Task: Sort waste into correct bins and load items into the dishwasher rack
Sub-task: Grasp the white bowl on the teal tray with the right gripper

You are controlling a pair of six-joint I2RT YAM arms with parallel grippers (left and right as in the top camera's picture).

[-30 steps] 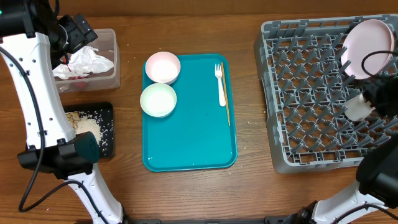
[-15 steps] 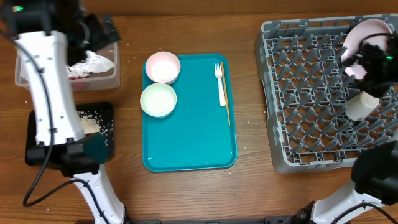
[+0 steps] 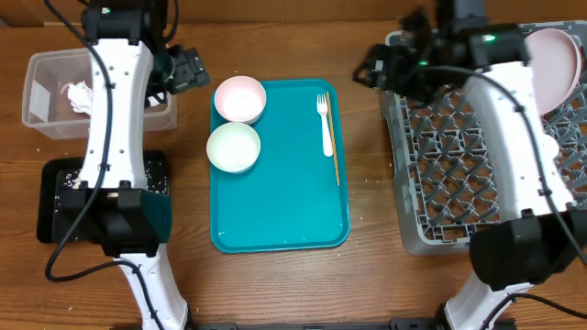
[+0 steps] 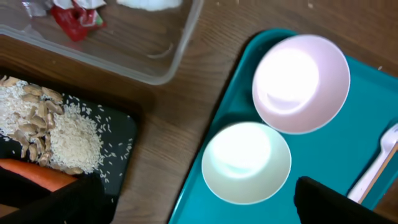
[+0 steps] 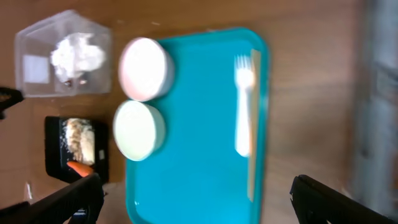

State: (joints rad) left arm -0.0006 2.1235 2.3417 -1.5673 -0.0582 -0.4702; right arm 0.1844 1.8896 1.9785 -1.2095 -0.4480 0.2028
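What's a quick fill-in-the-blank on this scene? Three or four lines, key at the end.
The pink bowl and white bowl sit on the ___ tray. The fork lies beside a thin wooden ___. The plate stands in the dishwasher ___. The carrot lies in the ___ bin beside rice.
Missing: teal; stick; rack; black.

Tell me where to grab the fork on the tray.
Probably the handle, from straight above, pinching across its narrow width. The fork lies flat on the tray, tines toward the far edge; the stick lies close along its right, so that side is tight.
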